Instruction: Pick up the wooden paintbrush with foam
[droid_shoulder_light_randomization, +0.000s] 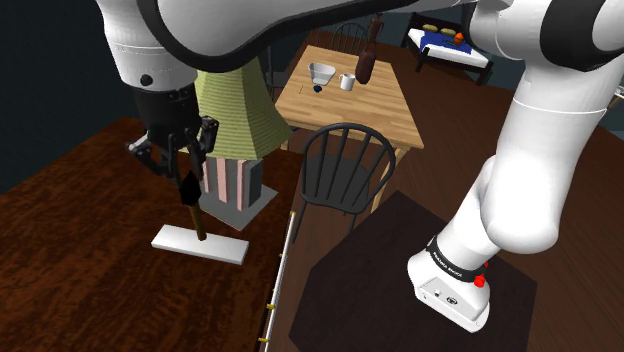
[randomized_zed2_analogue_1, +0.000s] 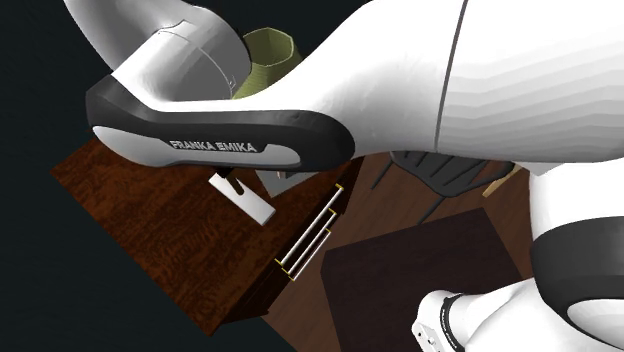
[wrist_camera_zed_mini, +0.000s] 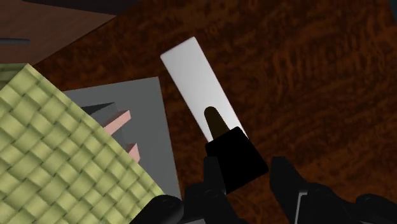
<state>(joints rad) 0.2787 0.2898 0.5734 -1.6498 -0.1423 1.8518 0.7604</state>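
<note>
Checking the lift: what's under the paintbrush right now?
A flat white slab on the dark wooden table lies under the paintbrush. It hides the spot beneath its tip, so contact is unclear.

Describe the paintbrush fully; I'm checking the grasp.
The paintbrush has a dark brown, wood-like handle and a black blocky head. It hangs nearly upright, head up, clasped by the gripper. Its handle tip points down at a flat white slab on the dark wooden table; whether they touch is unclear.
</note>
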